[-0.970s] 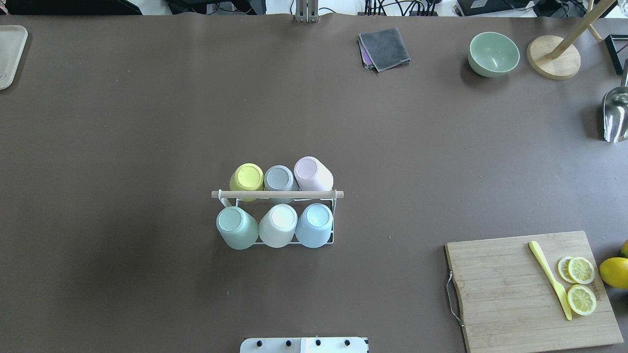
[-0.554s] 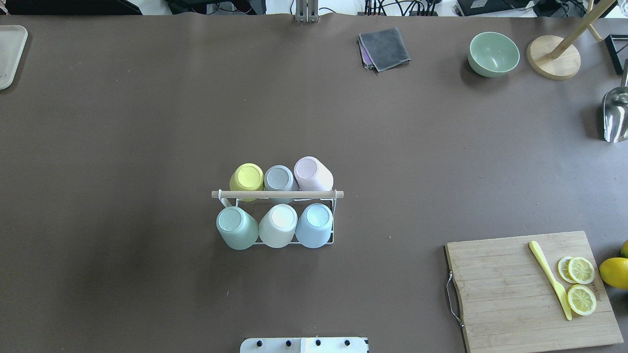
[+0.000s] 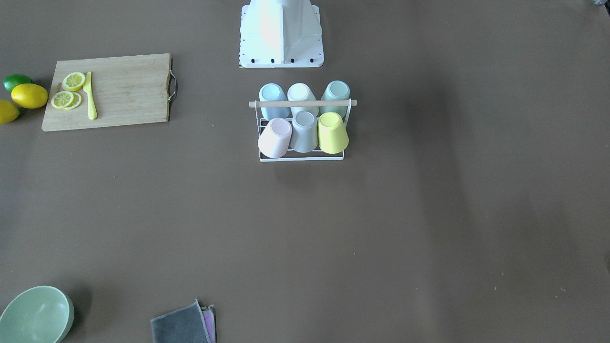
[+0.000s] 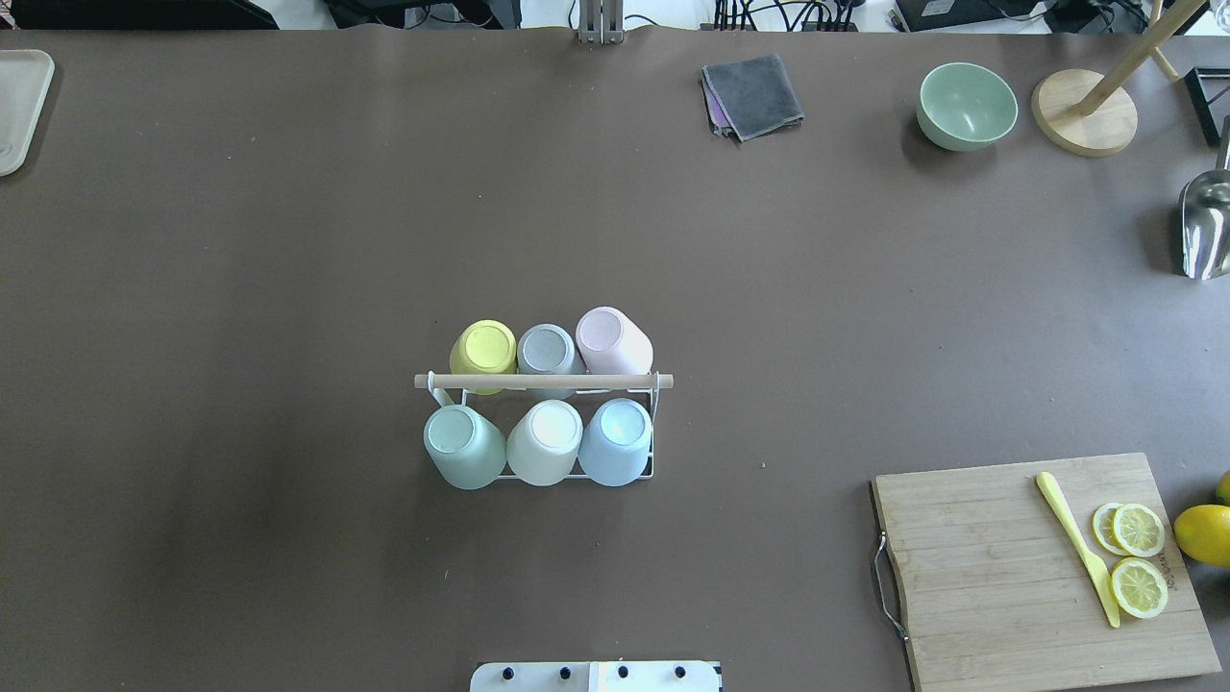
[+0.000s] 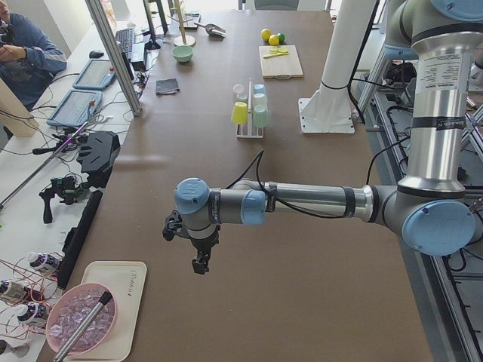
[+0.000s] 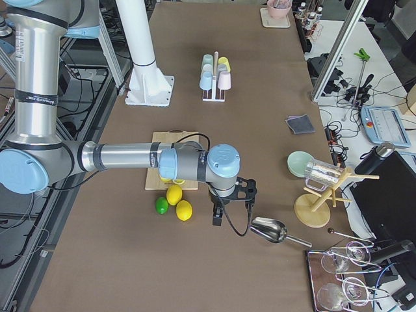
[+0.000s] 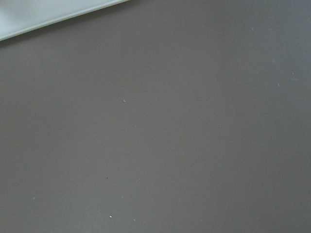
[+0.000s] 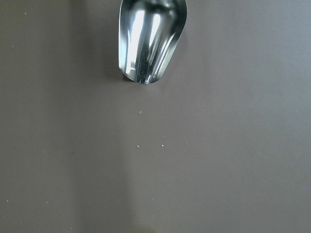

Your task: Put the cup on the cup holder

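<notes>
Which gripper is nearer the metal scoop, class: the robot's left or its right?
Right. The right gripper hangs just beside the metal scoop; the left gripper is far off at the opposite end, near the white tray.

Looked down on a long table [image 4: 288, 240] under a matte brown cover, evenly and softly lit — only broad, faint shadows across it. Found a white side desk [image 5: 30, 162] along one long edge, crowded with tablets [image 5: 93, 74] and cables, an aluminium frame post [image 5: 115, 56] rising at its border. Made out grey floor [image 6: 26, 286] on the opposite side.
</notes>
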Robot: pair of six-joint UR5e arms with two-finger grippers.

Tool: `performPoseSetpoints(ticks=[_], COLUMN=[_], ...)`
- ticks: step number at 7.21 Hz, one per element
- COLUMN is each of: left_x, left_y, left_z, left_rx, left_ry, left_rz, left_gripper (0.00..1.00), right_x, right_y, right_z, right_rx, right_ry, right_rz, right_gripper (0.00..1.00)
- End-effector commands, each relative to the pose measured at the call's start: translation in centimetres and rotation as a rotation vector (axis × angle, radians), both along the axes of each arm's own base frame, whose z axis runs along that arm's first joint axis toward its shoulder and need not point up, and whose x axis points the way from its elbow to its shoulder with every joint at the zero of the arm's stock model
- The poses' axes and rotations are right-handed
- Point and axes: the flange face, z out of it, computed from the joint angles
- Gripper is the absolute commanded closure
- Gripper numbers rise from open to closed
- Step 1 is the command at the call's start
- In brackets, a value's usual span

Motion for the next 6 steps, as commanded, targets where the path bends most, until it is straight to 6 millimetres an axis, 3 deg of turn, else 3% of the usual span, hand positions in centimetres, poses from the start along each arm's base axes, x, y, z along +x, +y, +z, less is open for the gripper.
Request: performPoseSetpoints(ticks=[1, 3, 6], left_x=[-0.2, -0.4, -0.3], left_y=[-0.1, 0.1, -0.7], left_z=[-0.3, 0.1, -0.8], left_rx=[0.007, -0.001, 0.037], left_ry=[0.001, 0.002, 0.005], left_rz=[0.000, -0.005, 0.006], left_gripper=[0.03, 0.02, 0.02], right_x=[0.0, 0.0, 0.0], right_y=[0.1, 0.1, 0.1], right_z=[0.2, 0.2, 0.2], right_rx=[-0.003, -0.004, -0.002], right_ry=[-0.002, -0.002, -0.002], right_rz=[-0.001, -0.002, -0.002], right_gripper=[0.00, 0.00, 0.00])
